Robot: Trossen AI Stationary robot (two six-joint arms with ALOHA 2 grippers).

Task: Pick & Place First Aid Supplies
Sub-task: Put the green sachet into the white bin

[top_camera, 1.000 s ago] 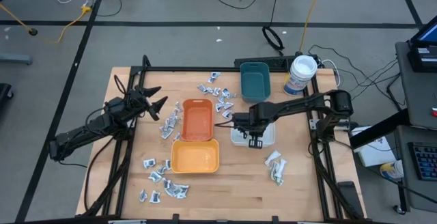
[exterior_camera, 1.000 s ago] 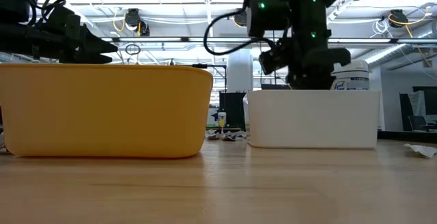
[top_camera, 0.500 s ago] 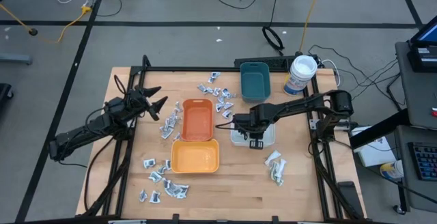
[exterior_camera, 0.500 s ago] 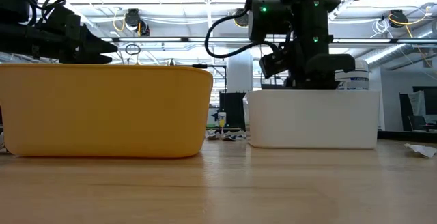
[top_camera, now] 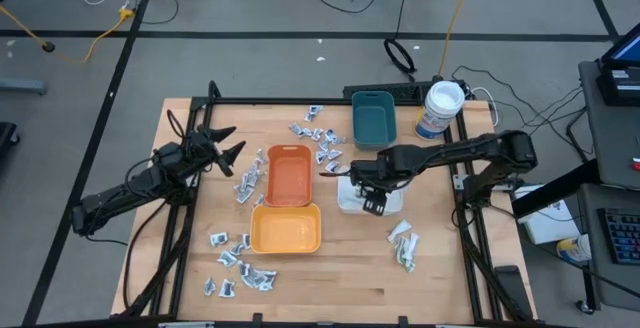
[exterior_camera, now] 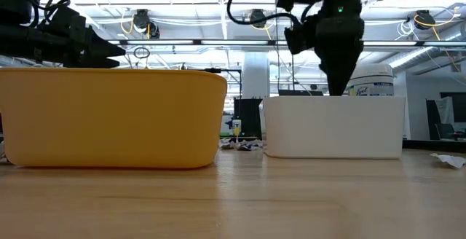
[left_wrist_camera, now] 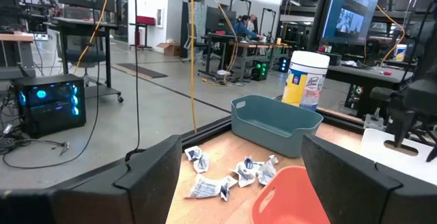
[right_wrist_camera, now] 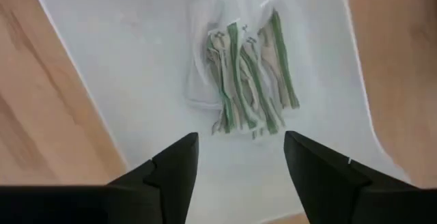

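Observation:
My right gripper (right_wrist_camera: 240,157) hangs open, pointing down over the white tray (top_camera: 344,201). A bundle of slim green-white strips (right_wrist_camera: 246,80) lies flat on the tray's floor below the fingers, apart from them. In the low view the right gripper (exterior_camera: 336,86) is just above the tray's rim (exterior_camera: 335,99). My left gripper (top_camera: 232,148) waits open and level at the table's left. Silvery sachets lie loose on the table at the far middle (top_camera: 318,138), beside the orange tray (top_camera: 245,183) and at the near left (top_camera: 240,258). More strips (top_camera: 403,243) lie at the near right.
An orange tray (top_camera: 288,176) and a yellow tray (top_camera: 285,230) sit mid-table, left of the white one. A teal tray (top_camera: 373,116) and a white tub with a blue label (top_camera: 440,108) stand at the far right. Bare wood lies along the near edge.
My right gripper has risen out of the white tray, rolled about its own axis and opened. The left arm has kept still.

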